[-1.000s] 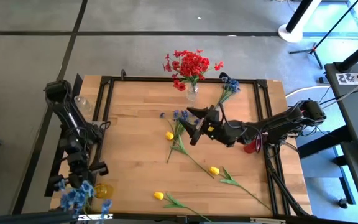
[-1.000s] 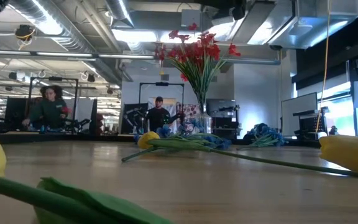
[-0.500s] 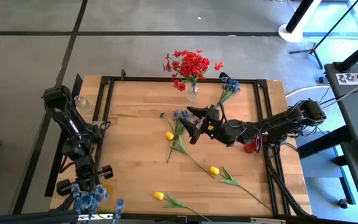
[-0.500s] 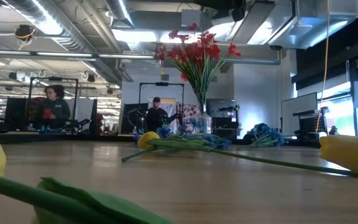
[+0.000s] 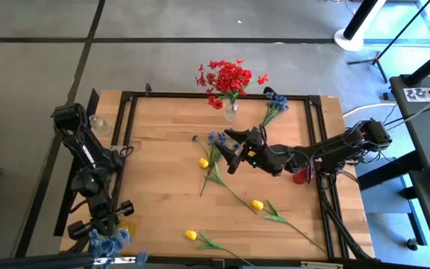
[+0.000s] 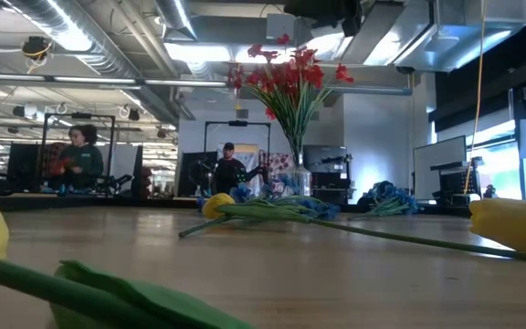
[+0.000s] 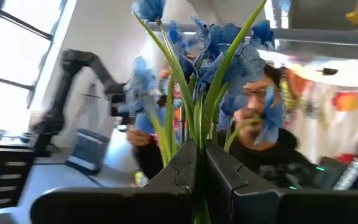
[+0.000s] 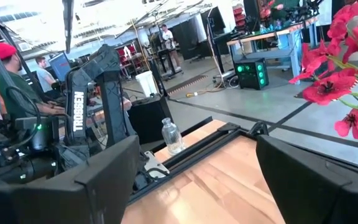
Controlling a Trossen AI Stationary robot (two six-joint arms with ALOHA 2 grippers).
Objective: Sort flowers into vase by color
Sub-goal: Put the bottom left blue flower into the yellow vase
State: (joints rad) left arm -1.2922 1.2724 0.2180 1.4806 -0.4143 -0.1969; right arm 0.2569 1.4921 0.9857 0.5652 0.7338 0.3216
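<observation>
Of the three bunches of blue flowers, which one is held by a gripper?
The blue bunch at the table's near left corner: the left gripper is shut on its stems. The other two lie free on the table.

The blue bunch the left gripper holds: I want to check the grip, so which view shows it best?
The left wrist view: the blue bunch rises from the shut fingers clamping its green stems. The high view shows only its blooms at the table's near-left corner, below the left gripper. The low and right wrist views miss it.
</observation>
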